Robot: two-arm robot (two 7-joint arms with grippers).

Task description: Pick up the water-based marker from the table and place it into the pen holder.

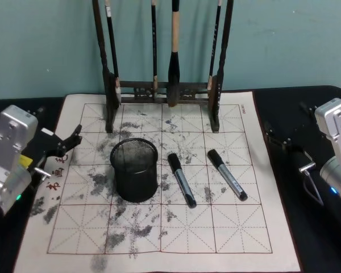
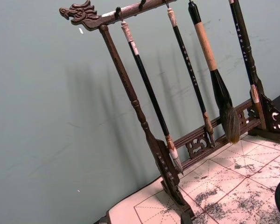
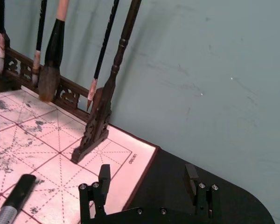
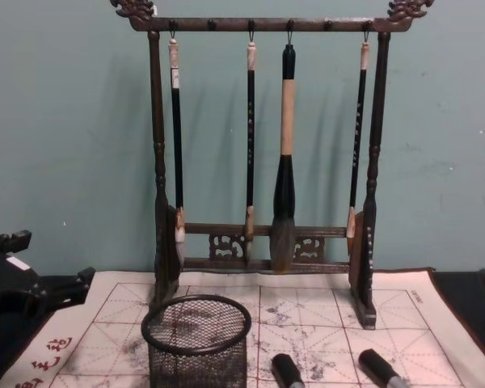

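At frame centre we note the pen holder (image 1: 135, 181) upright on the mat (image 1: 238, 239), one marker (image 1: 182, 180) lying just right of it, a second marker (image 1: 227, 174) farther right; left gripper (image 1: 63, 141) and right gripper (image 3: 148, 175) sit at the side edges, fingers spread, empty.

We see the left arm (image 1: 11, 153) cased in blocky brushed-silver housing, with a small green light and a yellow label, ending in a black left gripper (image 1: 73, 140). The right arm (image 1: 336, 145) wears the same silver casing, with a blue light low down. The right gripper (image 3: 148, 179) is matte black, with two squared fingers (image 3: 104, 176) on a flat bar dotted with small silver screw heads.
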